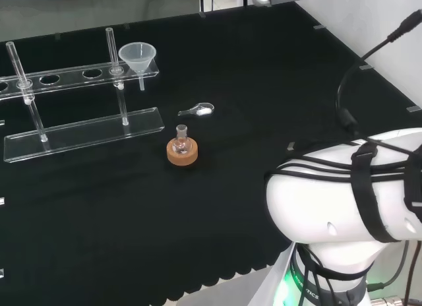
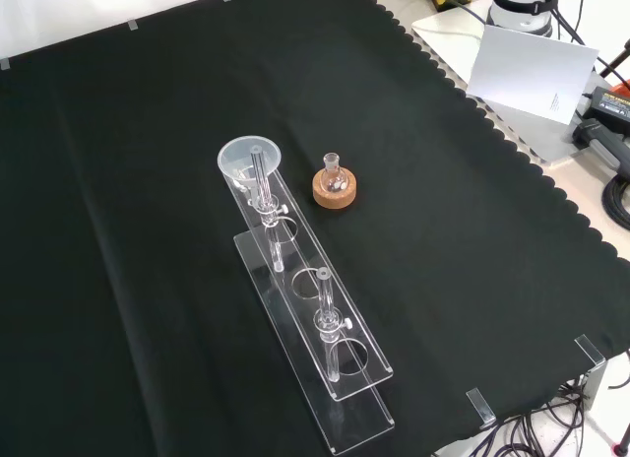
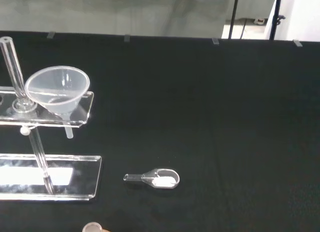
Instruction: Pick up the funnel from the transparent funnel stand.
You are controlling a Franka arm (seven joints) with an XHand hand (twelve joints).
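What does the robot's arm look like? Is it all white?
Mostly white. In the head view the arm is a big, smooth, rounded white link. Black cables run across it, held by black straps, and one thicker black cable loops up above it. Near its base there is a dark ring with a green glow.

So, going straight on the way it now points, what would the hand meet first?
Probably bare black cloth: the wrist view's middle lies on it, with the small clear scoop and the funnel in its stand off to one side. Depth is unclear, so that is a guess.
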